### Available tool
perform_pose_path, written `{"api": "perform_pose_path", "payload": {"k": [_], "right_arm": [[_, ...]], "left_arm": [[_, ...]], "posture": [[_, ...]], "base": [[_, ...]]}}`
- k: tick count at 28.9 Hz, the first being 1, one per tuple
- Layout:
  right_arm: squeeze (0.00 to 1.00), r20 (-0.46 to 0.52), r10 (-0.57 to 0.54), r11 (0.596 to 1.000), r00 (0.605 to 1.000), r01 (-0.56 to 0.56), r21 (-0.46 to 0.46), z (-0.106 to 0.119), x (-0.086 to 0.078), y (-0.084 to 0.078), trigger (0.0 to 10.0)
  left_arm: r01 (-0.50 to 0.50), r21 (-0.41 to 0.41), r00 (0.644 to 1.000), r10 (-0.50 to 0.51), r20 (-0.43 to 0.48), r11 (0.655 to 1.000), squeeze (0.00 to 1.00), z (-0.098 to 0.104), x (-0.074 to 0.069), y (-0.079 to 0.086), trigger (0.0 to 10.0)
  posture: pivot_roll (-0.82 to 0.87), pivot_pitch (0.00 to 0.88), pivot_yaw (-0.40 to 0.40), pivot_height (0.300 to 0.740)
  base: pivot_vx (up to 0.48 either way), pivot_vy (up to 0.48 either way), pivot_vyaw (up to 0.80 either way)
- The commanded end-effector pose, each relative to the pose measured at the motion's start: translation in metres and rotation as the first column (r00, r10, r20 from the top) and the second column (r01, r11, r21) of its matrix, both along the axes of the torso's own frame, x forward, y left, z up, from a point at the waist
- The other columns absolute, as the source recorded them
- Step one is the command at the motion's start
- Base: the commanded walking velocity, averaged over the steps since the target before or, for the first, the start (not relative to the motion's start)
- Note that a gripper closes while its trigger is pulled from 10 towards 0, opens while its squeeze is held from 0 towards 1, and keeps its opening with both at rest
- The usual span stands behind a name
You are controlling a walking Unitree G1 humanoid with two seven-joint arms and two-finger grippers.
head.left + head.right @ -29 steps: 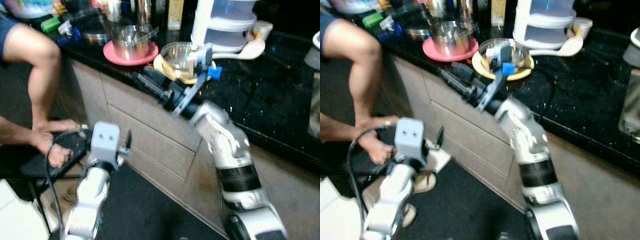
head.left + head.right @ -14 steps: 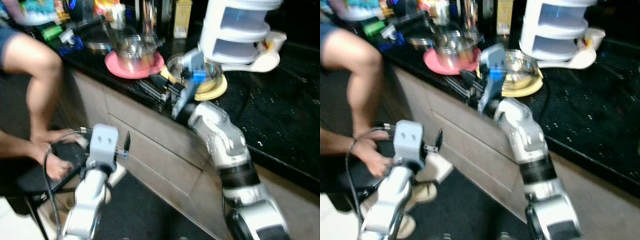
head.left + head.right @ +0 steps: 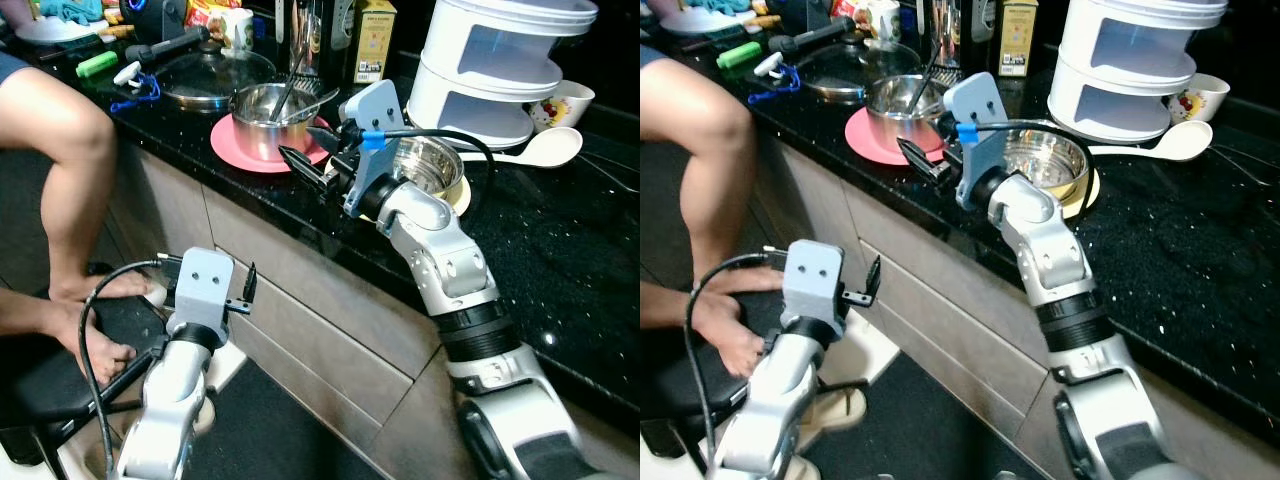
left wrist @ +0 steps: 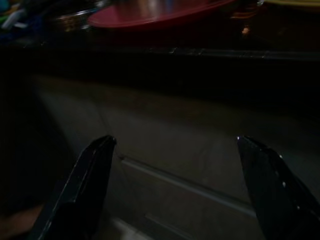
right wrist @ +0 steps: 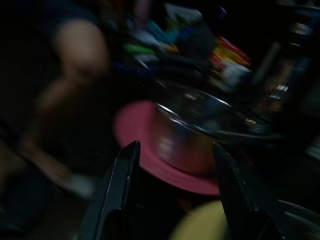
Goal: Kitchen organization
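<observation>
The right claw [image 3: 312, 165] is hanging over the front edge of the black worktop [image 3: 560, 250] with its two fingers spread and nothing between them, pointing toward the steel pot [image 3: 268, 106] at about ten o'clock from it. That pot is sitting on a pink plate [image 3: 232, 146] near the worktop's front edge, with utensils [image 3: 290, 85] leaning out of it. A steel bowl [image 3: 1045, 160] on a yellow plate [image 3: 1086, 195] is sitting just behind the right wrist, at about three o'clock from the pot. The left claw [image 3: 250, 285] is idling low before the cabinet drawers [image 3: 330, 340], fingers wide apart and empty.

The pot is probably the thing to take. It is looking stiff, smooth and slippery, and moderately heavy with the utensils inside, so a pinch on the rim at the near side, clear of the utensils, seems safest; the loose utensils may shift and rattle if it is tilted.

The right wrist view is coming through dark and blurred, so the pot's contents cannot be read. The bowl is being partly hidden by the right arm. A person's bare leg [image 3: 70, 130] is showing at nine o'clock, cut off by the frame edge.
</observation>
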State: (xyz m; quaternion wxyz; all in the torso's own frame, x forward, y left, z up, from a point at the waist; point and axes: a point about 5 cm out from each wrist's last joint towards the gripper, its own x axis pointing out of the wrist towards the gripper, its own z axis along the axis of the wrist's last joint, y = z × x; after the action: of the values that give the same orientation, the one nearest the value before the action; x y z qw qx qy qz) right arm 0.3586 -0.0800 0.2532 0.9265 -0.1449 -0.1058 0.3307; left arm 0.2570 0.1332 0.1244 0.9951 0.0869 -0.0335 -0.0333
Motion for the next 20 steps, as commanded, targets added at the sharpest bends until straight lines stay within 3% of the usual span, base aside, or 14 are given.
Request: {"api": "perform_pose_path", "payload": {"k": [1,5,9,14,20], "right_arm": [[0.0,0.033,0.028,0.999,0.999,-0.026,-0.045,0.005,0.0,0.012,10.0],[0.0,0.034,0.044,0.998,0.998,-0.043,-0.035,0.014,0.002,0.012,10.0],[0.0,0.041,0.1,0.993,0.994,-0.102,0.052,0.032,0.002,0.002,10.0],[0.0,0.06,0.144,0.99,0.988,-0.143,-0.011,0.036,0.0,-0.002,10.0],[0.0,0.06,0.281,0.94,0.958,-0.262,-0.218,0.033,-0.01,0.009,10.0]], "left_arm": [[-0.012,0.022,1.0,0.012,-0.002,1.0,0.0,-0.001,0.0,0.004,10.0],[-0.014,0.021,1.0,0.014,-0.002,1.0,0.0,0.0,0.001,0.005,10.0],[-0.018,0.023,1.0,0.018,-0.004,1.0,0.0,0.0,0.002,0.005,10.0],[-0.015,0.029,1.0,0.015,-0.003,0.999,0.0,0.001,0.002,0.004,10.0],[-0.012,0.028,1.0,0.012,-0.002,1.0,0.0,0.001,0.003,0.003,10.0]], "posture": [[0.09,0.017,-0.061,0.732],[0.09,0.026,-0.058,0.732],[0.1,0.037,-0.061,0.732],[0.09,0.042,-0.064,0.732],[0.09,0.041,-0.068,0.732]], "base": [[0.319,0.0,0.0],[0.228,0.0,0.0],[0.0,0.0,0.0],[0.0,0.0,0.0],[0.0,0.0,0.0]]}}
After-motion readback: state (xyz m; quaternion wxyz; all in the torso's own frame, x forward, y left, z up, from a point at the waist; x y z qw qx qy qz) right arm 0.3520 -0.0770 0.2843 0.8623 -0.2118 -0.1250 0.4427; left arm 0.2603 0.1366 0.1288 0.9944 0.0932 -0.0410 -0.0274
